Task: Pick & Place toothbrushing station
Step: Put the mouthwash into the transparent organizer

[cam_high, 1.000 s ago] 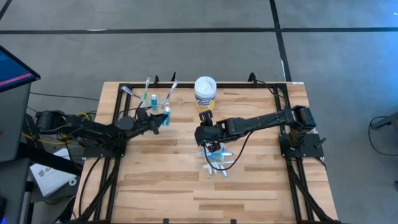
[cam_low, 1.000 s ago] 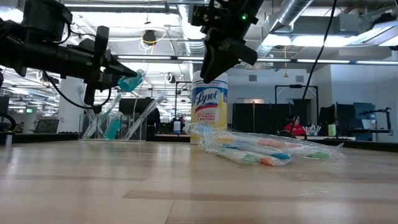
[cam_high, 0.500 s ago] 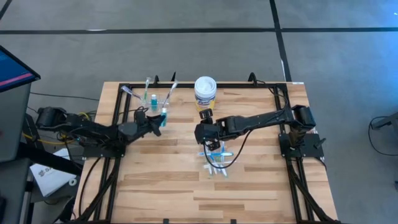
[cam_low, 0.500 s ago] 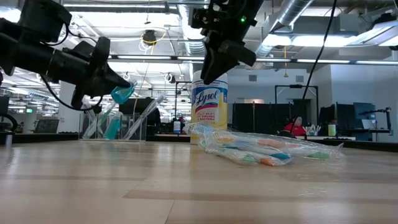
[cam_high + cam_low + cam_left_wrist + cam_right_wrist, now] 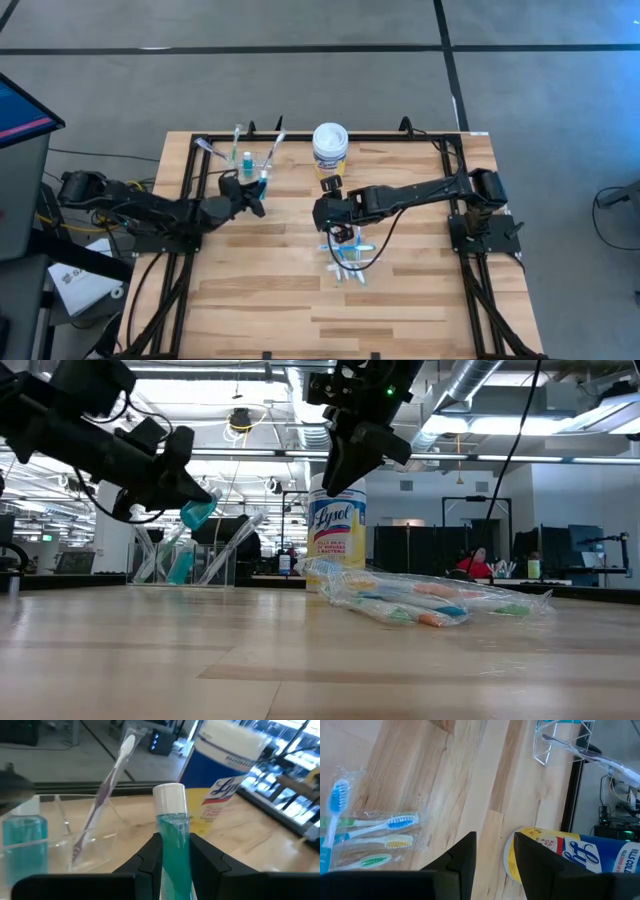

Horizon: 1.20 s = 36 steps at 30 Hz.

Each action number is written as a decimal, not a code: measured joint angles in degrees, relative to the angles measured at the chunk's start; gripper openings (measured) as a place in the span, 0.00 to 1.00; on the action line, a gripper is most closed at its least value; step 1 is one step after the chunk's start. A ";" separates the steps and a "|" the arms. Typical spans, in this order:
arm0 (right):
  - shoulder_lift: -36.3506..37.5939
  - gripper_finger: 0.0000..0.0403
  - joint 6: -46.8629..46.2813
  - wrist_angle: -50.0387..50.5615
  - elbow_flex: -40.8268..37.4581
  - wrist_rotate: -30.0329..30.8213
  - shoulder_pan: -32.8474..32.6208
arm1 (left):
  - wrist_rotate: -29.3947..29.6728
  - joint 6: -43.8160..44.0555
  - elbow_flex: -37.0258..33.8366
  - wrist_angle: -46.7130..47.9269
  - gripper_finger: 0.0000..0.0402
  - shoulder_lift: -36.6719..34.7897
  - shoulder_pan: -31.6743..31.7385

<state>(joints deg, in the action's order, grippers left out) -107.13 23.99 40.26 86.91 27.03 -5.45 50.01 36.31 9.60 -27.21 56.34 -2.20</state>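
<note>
Bright overhead strip lights — wrist views soft.

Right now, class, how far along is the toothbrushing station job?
Done: the clear cup at the table's back already holds toothbrushes and a bottle. In hand: the left gripper grips a teal bottle above that cup. Left: wrapped toothbrushes lie mid-table under the open, empty right gripper.

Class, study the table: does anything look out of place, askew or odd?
Nothing is spilled or broken. The wrapped toothbrushes lie loose in a heap mid-table, far from the clear cup, where other brushes lean at slants. The left gripper holds a teal bottle above the table. The right gripper hangs open above the heap.
</note>
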 joint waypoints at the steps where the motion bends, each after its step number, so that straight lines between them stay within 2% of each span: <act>1: 0.00 0.30 -0.07 0.02 0.00 -0.01 0.00 | 0.39 0.24 0.60 1.51 0.17 0.00 0.00; 7: 0.00 0.30 -0.07 0.01 0.00 -0.01 0.00 | 4.82 0.79 3.49 8.23 0.17 -1.02 0.00; 16: 0.00 0.30 -0.07 -0.11 0.00 -0.01 0.00 | 6.07 5.97 10.08 32.77 0.17 -4.15 4.32; 26: 0.00 0.30 -0.07 -0.57 0.00 -0.02 0.00 | 3.47 4.63 10.17 33.21 0.17 -4.66 12.25; 36: 0.00 0.30 0.85 -2.66 0.00 -0.02 -0.01 | 3.09 4.55 10.17 31.73 0.17 -4.43 17.63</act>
<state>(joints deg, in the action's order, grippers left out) -107.13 24.83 37.60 86.91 27.00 -5.46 53.10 40.87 19.77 4.52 51.91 15.43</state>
